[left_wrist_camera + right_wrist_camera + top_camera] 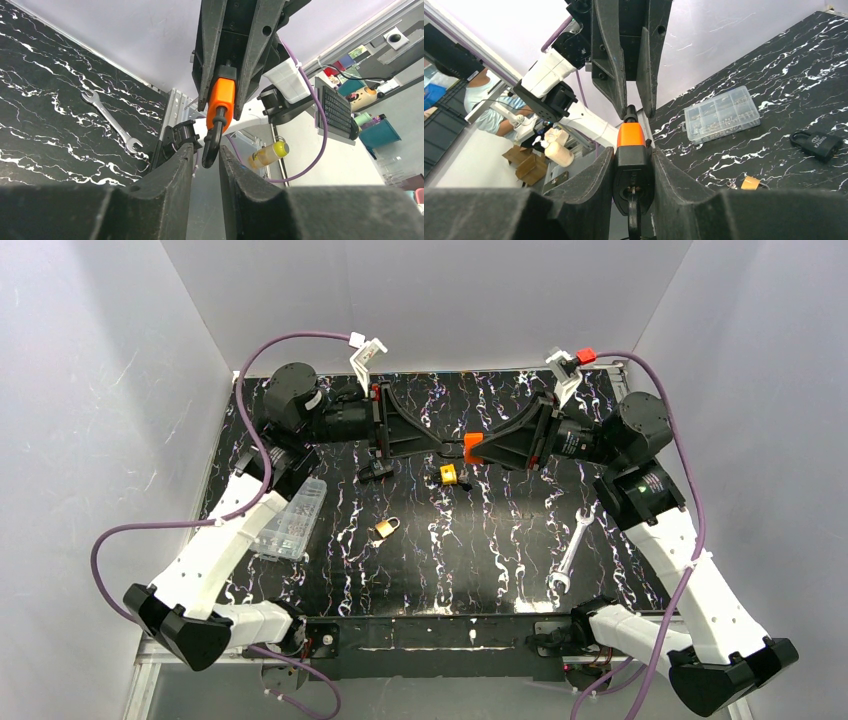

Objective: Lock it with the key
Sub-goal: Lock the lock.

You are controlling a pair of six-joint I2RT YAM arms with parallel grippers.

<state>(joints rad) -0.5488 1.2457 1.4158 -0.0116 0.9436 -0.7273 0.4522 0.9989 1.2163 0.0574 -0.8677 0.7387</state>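
An orange and black padlock (473,448) hangs in mid-air above the table's middle. My right gripper (482,450) is shut on its black body (633,172). A key (634,220) sticks out of the keyhole on the end facing the right wrist camera. The lock's orange end (221,97) points at my left gripper (452,447). Its black shackle (210,145) sits between the left fingertips, near the right one, with a gap on the left. My left gripper (206,150) is open around it.
On the black marble table (500,540) lie a small yellow padlock (448,474), a brass padlock (385,529), a black padlock (815,143), a clear parts box (292,520) at the left and a wrench (568,550) at the right.
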